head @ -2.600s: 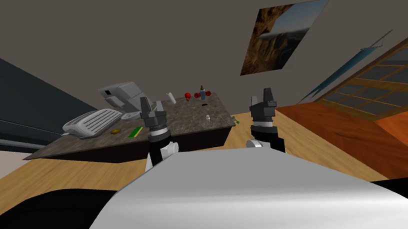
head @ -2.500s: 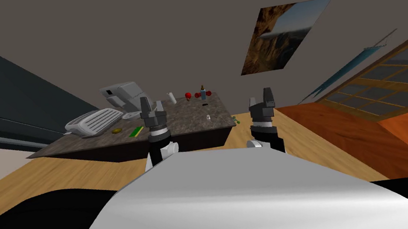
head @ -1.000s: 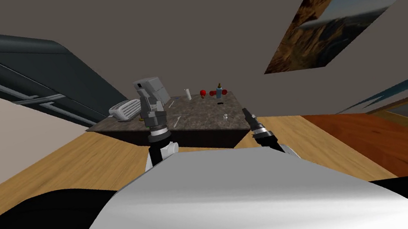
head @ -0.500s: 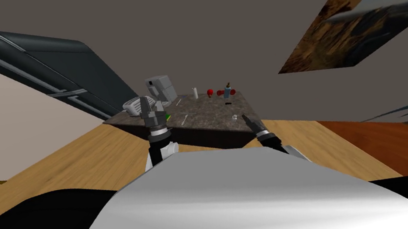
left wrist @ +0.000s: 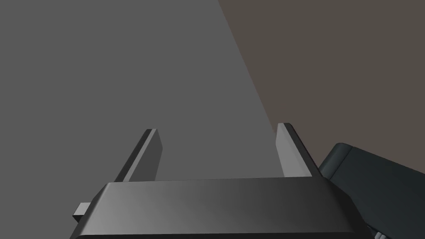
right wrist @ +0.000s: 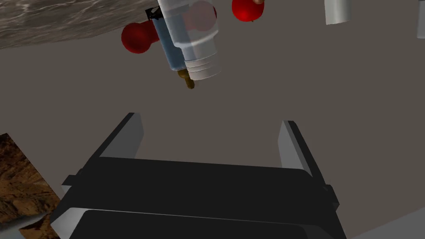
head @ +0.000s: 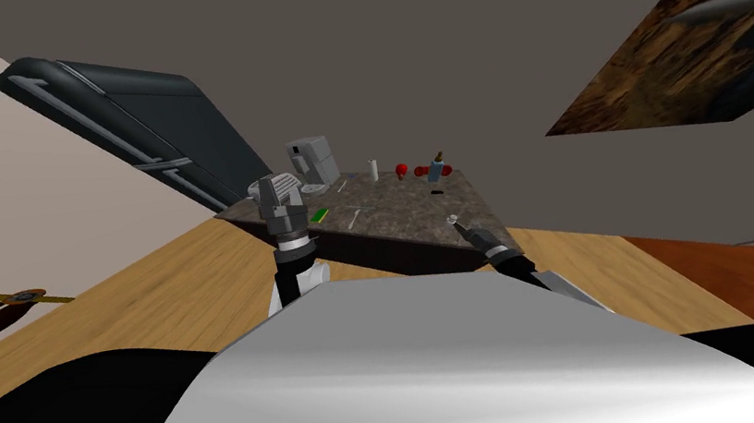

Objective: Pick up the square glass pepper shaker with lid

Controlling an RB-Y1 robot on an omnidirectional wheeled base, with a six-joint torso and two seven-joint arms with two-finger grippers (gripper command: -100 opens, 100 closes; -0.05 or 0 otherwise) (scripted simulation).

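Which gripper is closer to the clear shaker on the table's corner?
Right. The right gripper, open, points at the shaker just ahead; the left gripper is raised well aside, open.

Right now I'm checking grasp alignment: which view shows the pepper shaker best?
Right wrist view: shaker large, ribbed lid plain, ahead of open right gripper. Head view gives a speck; left wrist view points elsewhere.

The tabletop (right wrist: 62,20) is mottled grey-brown, veined like stone. The shaker (right wrist: 195,37) is clear and colourless, and its ribbed lid is pale grey-white. The bottle (right wrist: 171,56) is blue with a brown tip. The round things (right wrist: 136,38) are glossy red. My right pincer (right wrist: 209,120) has light grey fingers on a black box. The floor (head: 145,295) is honey-coloured wood grain.
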